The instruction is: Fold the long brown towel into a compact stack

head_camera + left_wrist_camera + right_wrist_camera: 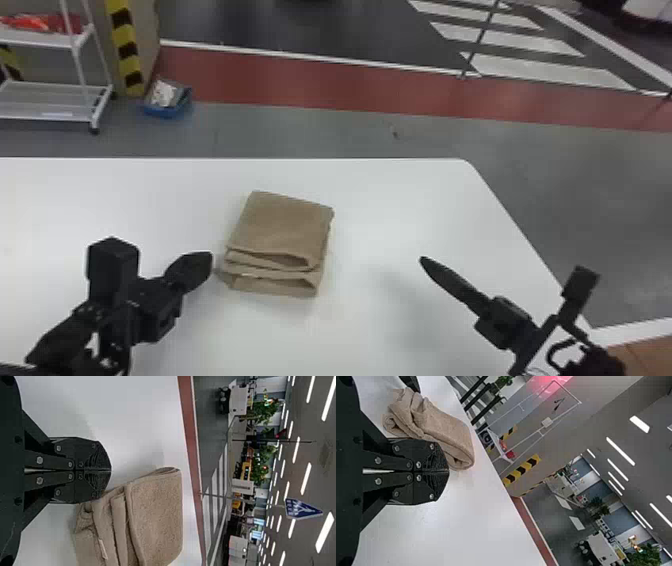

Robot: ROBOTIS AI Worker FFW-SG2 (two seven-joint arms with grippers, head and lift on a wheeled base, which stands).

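"Brown towel [285,225], where?"
"Folded stack on the white table [390,195]."
"Left gripper [202,265]?"
"Pressed together, just beside the towel."
"Right gripper [426,262]?"
"Also pressed together, over the table, well apart, right of the towel."

Right gripper [448,471] with fingers together, folded brown towel [449,435] near, white table [466,522]

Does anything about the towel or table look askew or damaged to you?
The towel sits askew to the far table edge, and its stack looks uneven: on the robot's side, lower folds jut past the top one. No damage is visible.
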